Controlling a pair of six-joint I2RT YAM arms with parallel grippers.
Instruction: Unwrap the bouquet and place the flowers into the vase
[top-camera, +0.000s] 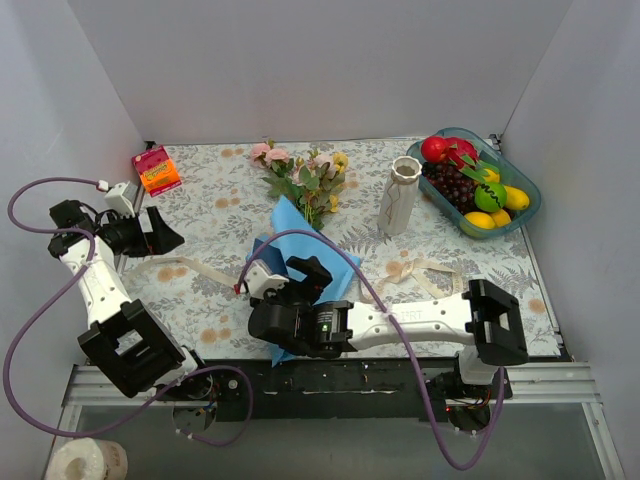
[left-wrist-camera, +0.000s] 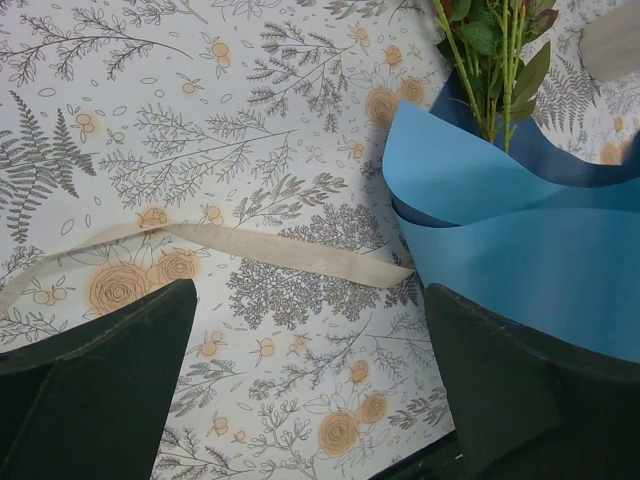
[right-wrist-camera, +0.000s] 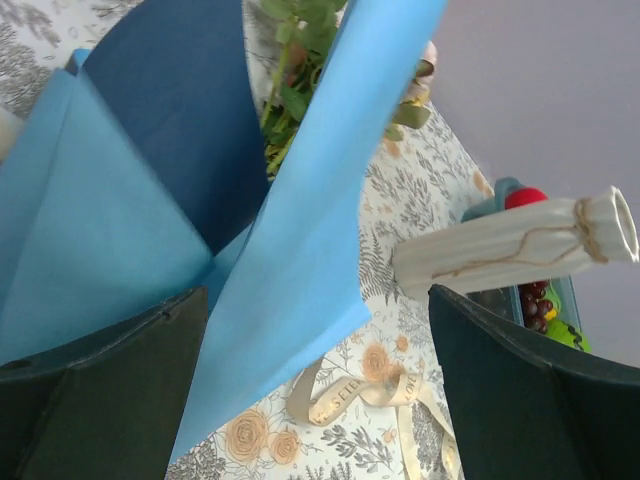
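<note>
— Peeling the wrap off is the step in hand, I'd say. The cream ribbon (top-camera: 195, 267) lies loose on the tabletop (top-camera: 220, 210), clear of the bouquet (top-camera: 305, 205), yet the blue paper (top-camera: 300, 240) cups loosely around the stems.

— What are the claws doing?

— Both are released, jaws spread wide, grasping nothing. The right claw (top-camera: 297, 278) hangs over the near end of the paper. In its own wrist view, a flap of the sheet rises in the gap between the fingers, unpinched. The left claw (top-camera: 160, 235) sits well off to the left, high over the ribbon and facing the bouquet.

— So what comes next?

— My guess is that the right one must close on that flap and draw it away. The left would steady the stems so the flowers (top-camera: 300, 170) don't slide along with it. The sheet looks thin and springy, so a shallow bite could slip.

— Where's the vase?

— The vase (top-camera: 400, 200) stands upright just right of the bouquet, not touching it. Its neck is narrow, so the stems will need lining up well. The fruit basket (top-camera: 536, 203) is beyond it, in the far right corner.

— And the room?

— A floral-print cloth covers the surface, with plain pale walls (top-camera: 300, 60) on three sides. An orange carton (top-camera: 157, 170) sits far left, and a second ribbon (top-camera: 420, 268) lies in front of the vase.
</note>
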